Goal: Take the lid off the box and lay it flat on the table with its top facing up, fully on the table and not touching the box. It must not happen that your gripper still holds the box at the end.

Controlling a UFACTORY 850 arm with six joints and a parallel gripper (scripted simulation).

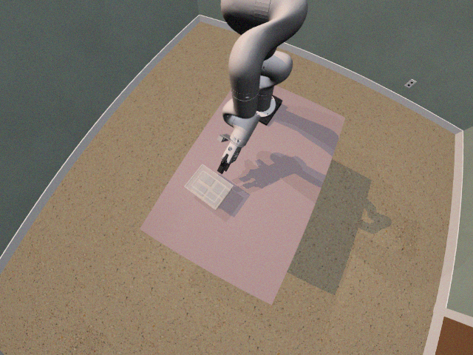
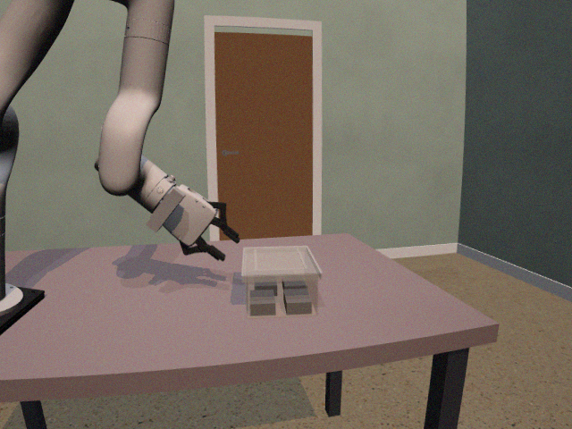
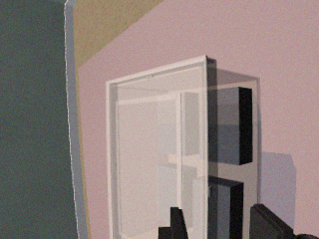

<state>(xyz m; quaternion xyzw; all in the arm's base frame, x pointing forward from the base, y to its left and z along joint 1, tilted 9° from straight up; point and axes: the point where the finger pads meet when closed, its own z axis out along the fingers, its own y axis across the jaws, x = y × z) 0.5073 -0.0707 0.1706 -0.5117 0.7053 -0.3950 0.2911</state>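
Green walls and a brown door (image 2: pixel 264 133) back a pink table (image 2: pixel 369 314) on speckled flooring. Mid-table, the lid (image 2: pixel 280 260) sits on the box (image 2: pixel 281 295). At its nine o'clock, the gripper (image 2: pixel 222 247) hovers half spread, pinching nothing.

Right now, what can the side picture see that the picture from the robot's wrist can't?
Only the exterior view shows the brown door, the table's dark legs, the arm and the whole gripper stopped just short of the box, holding nothing.

Only the wrist view looks straight along the fingers at the lid's near edge, with floor past the table edge.

Both show the pale lid still sitting on the see-through box, the dark blocks inside, and the pink table.
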